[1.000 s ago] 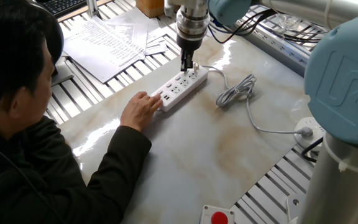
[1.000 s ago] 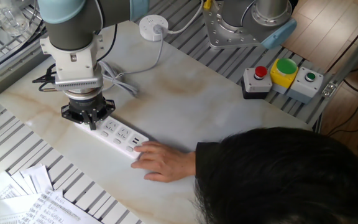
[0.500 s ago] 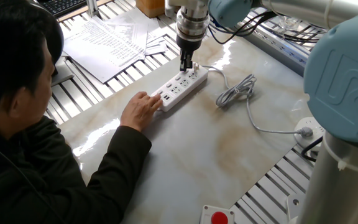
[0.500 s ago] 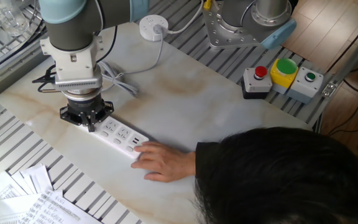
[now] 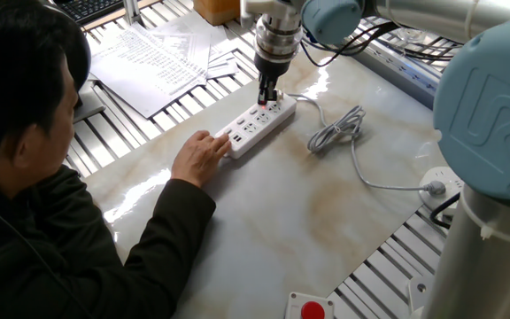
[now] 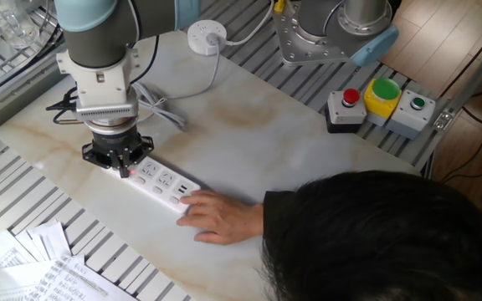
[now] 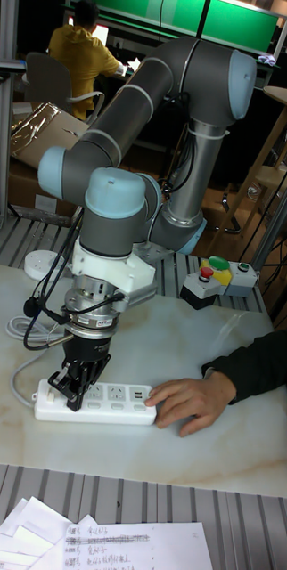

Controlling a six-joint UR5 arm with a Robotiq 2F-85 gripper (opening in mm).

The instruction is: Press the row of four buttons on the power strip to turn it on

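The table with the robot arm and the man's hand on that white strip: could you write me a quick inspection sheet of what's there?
Surface: pale marble-look table top, glossy.
Job's things: white power strip lying flat; a small red light shows beside the gripper in the other fixed view.
Person: a hand rests on the strip's near end.
Gripper: gripper tip down on the strip's cable end; fingers closed.
Cables: strip's white cable bundled in a loop, running to a round socket puck.
Clutter: printed papers beyond the table edge.
Surroundings: button boxes with red and green caps, one box yellow; another person seated far behind in the tall view.
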